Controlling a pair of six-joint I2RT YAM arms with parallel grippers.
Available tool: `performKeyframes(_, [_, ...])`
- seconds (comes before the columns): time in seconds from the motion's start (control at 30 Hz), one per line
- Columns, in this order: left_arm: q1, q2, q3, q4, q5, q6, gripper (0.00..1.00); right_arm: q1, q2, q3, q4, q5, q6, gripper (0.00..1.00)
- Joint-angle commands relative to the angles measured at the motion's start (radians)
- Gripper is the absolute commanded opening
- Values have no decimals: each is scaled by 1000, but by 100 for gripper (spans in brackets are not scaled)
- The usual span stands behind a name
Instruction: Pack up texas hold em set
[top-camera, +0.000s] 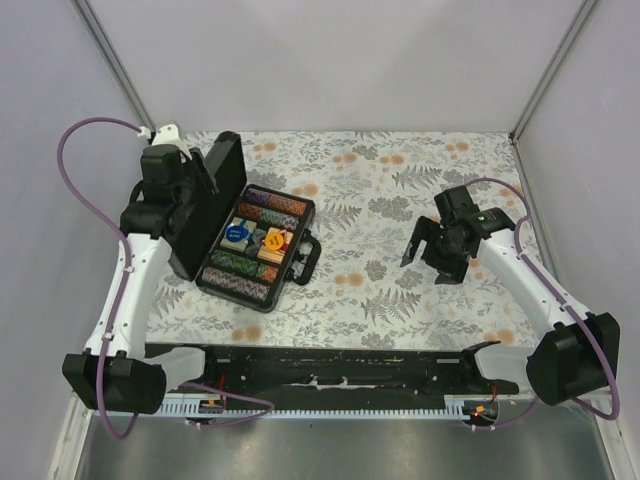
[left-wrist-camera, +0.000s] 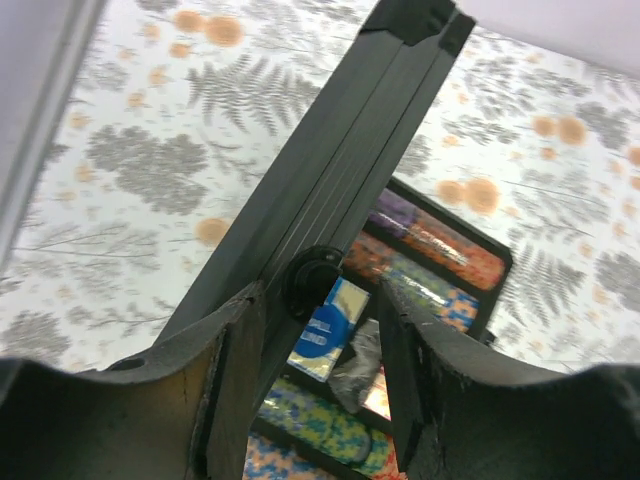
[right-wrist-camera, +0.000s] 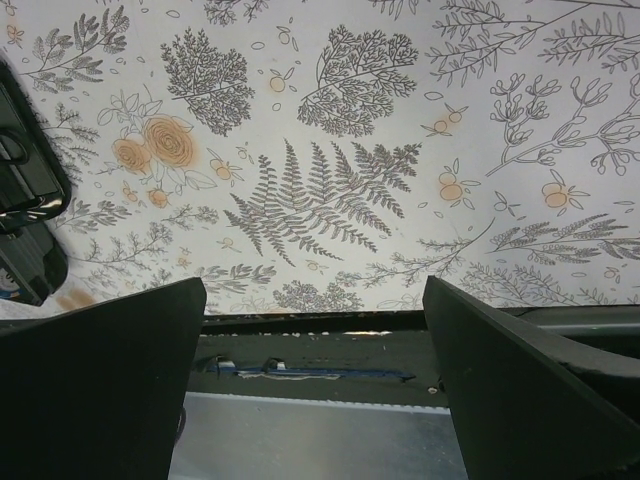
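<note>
The black briefcase (top-camera: 300, 215) lies open at the left of the table, its lid (top-camera: 215, 200) standing nearly upright. Inside are rows of multicoloured chips (top-camera: 240, 275), a blue-labelled pack (top-camera: 235, 233) and a reddish card deck (top-camera: 277, 240). My left gripper (top-camera: 195, 182) is open at the lid's top edge. In the left wrist view the lid (left-wrist-camera: 340, 170) runs between my open fingers (left-wrist-camera: 235, 370), with a round black knob (left-wrist-camera: 315, 275) at the left gripper (left-wrist-camera: 320, 300). My right gripper (top-camera: 432, 258) is open and empty, above the table right of the case.
The case handle (top-camera: 305, 258) sticks out toward the table's middle and shows at the left edge of the right wrist view (right-wrist-camera: 25, 200). A floral cloth (top-camera: 400, 190) covers the table. A black rail (top-camera: 340, 365) runs along the near edge. Walls enclose three sides.
</note>
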Motion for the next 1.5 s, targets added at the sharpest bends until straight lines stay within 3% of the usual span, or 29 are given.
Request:
performKeyframes(0.0, [-26,31,-148,-212,225,-130,55,-2,10,25,7,-39,48,98])
performKeyframes(0.17, [-27,6,-182,-215,289,-139,54,0,-4,-3,20,-48,71,97])
performKeyframes(0.43, [-30,-76,-228,-167,579,-183,62,23,-27,-18,50,-57,91,98])
performKeyframes(0.77, [-29,-83,-223,-141,642,-231,64,201,73,9,273,-69,167,97])
performKeyframes(0.93, [-30,-90,-297,-91,590,-234,64,283,189,23,492,-115,171,97])
performKeyframes(1.17, [-38,-64,-358,-60,432,-205,54,330,347,-6,918,-230,183,93])
performKeyframes(1.47, [-57,-57,-415,-86,366,-194,47,369,527,23,1046,-258,229,77])
